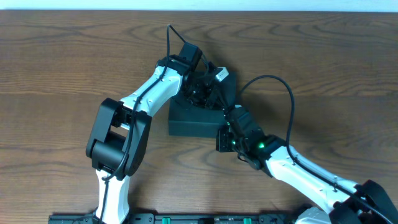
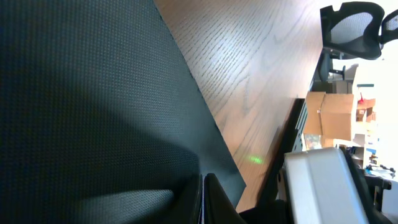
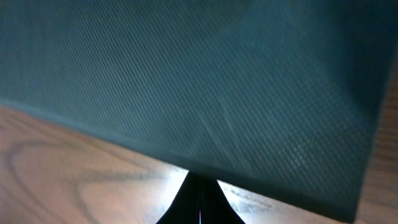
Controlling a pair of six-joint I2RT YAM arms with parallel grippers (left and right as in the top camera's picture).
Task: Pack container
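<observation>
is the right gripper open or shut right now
Shut. In the right wrist view the right gripper shows its fingers meeting, no gap, nothing between them, just below the container edge.

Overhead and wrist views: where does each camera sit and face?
Overhead: above the table, looking straight down at the container; both arms show.
Left wrist: close against the container, table beyond; shut left end effector at bottom.
Right wrist: close against the container, table beneath; shut right end effector at bottom.
Shared: all show container and table.
</observation>
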